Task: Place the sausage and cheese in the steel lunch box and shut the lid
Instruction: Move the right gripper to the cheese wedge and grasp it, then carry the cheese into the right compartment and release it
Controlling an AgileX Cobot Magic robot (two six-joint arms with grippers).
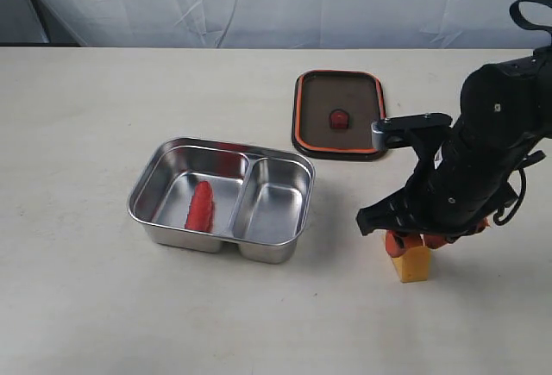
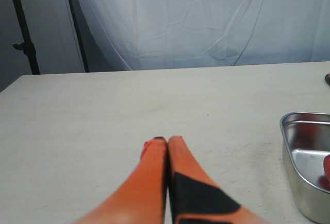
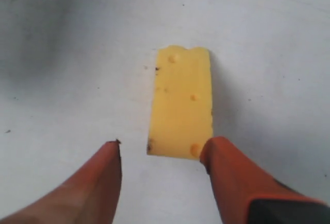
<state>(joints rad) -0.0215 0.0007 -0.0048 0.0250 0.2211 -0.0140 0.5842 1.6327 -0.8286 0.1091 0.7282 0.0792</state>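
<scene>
Right gripper (image 3: 161,148): fingers apart, low over the table (image 1: 86,306). The cheese (image 3: 181,103) lies flat on the table, and its near end sits in the gap between my two fingertips. One fingertip (image 3: 209,154) is right at a corner of the wedge; I cannot tell if it touches. The other finger stands clear of it. Nothing is clamped.

Exterior view: the cheese (image 1: 412,265) is to the right of the box (image 1: 220,239), well apart from it, partly under my right gripper (image 1: 414,241).

Sausage (image 1: 200,207): in the left compartment of the box, lying along its length.

Lid (image 1: 354,99): flat on the table behind the box and to its right, apart from it, orange tab (image 1: 338,118) at centre.

Left gripper (image 2: 165,141): fingers pressed together, holding nothing, above bare table. A corner of the box (image 2: 304,152) shows at the edge of that wrist view.
</scene>
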